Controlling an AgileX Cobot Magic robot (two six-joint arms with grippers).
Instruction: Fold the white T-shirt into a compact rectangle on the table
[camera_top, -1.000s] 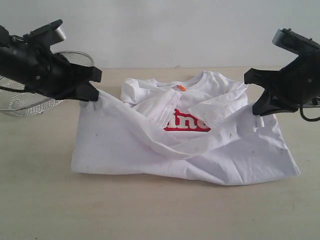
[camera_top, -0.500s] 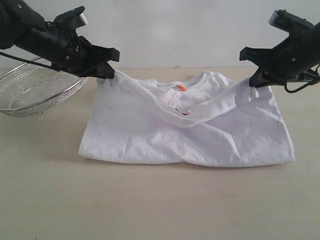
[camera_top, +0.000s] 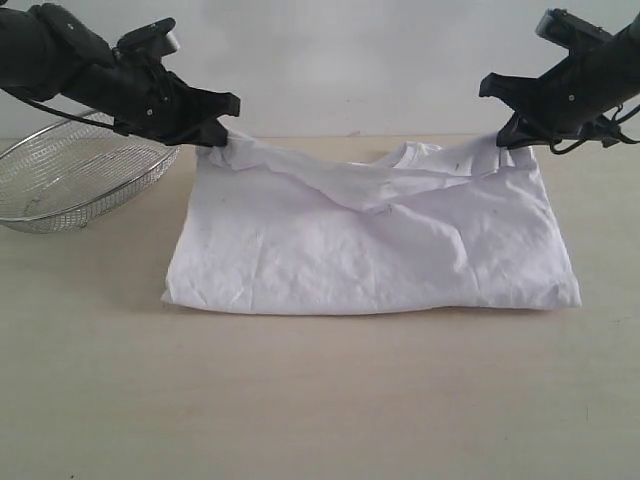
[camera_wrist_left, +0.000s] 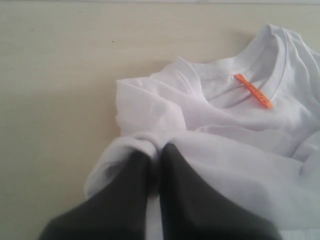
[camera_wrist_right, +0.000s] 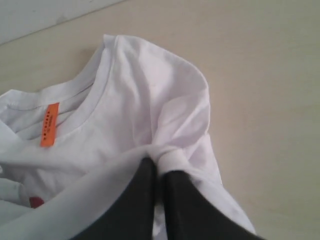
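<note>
The white T-shirt (camera_top: 370, 245) lies on the table (camera_top: 320, 400), its lower half folded back over the chest so the red lettering is covered in the exterior view. My left gripper (camera_top: 222, 128) is shut on the folded layer's far left corner, well above the table. My right gripper (camera_top: 508, 128) is shut on the far right corner at about the same height. In the left wrist view the dark fingers (camera_wrist_left: 130, 190) pinch bunched white cloth, with the collar and orange neck tag (camera_wrist_left: 254, 91) beyond. The right wrist view shows the T-shirt (camera_wrist_right: 150, 110), its tag (camera_wrist_right: 49, 124) and a sliver of red print.
A round wire-mesh basket (camera_top: 70, 185) stands at the far left of the table, just behind my left arm. A pale wall rises behind the table's far edge. Bare tabletop lies in front of the shirt and on both sides.
Both grippers have carried the shirt's hem toward the collar. The lifted layer now lies over the chest, hiding the red lettering and most of the neck opening.
</note>
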